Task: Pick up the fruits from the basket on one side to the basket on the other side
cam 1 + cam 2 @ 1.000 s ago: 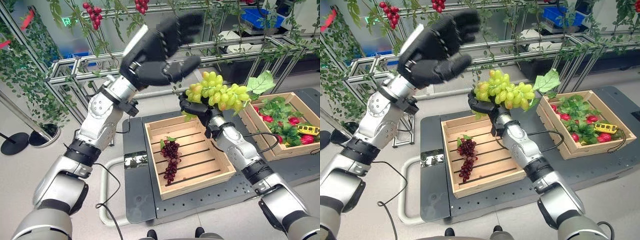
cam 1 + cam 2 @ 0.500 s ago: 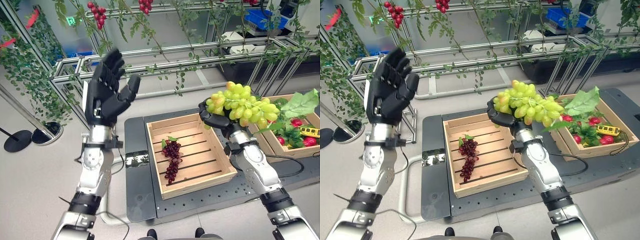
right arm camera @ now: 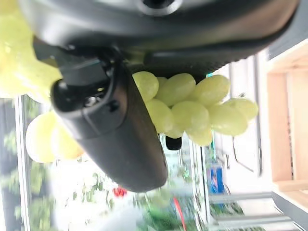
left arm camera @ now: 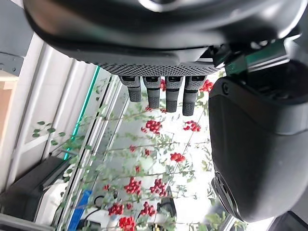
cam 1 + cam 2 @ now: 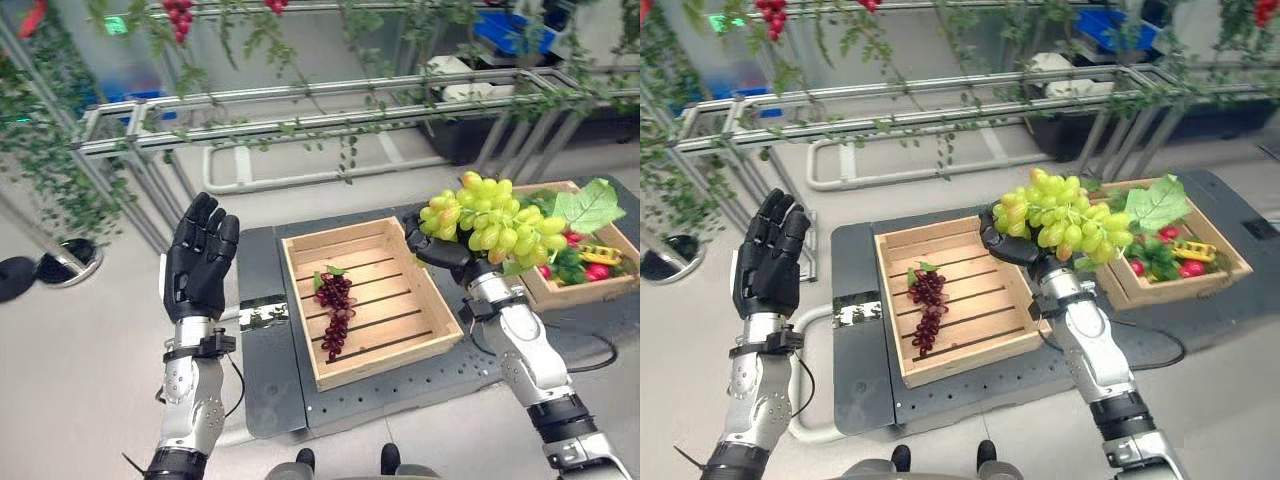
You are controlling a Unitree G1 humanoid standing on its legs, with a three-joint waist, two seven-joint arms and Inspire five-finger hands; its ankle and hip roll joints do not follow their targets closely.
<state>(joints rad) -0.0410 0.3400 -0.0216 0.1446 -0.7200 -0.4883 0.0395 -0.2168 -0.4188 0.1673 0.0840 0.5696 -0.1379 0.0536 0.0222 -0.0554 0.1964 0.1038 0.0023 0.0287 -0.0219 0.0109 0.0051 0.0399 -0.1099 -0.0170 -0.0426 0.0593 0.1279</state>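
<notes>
Left eye view shows the right robot hand [image 5: 432, 247] curled under the green grapes [image 5: 495, 222], holding them up between the two baskets. The empty-handed left robot hand [image 5: 197, 258] stands raised well to the side, fingers straight. The near basket [image 5: 392, 352] with the dark grapes [image 5: 333, 310] lies below and to the left of the right robot hand. Best carry the bunch level over that basket, lower it beside the dark grapes, then uncurl slowly.

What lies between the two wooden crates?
The right robot hand holding green grapes sits between the near crate and far crate, in the left eye view.
</notes>
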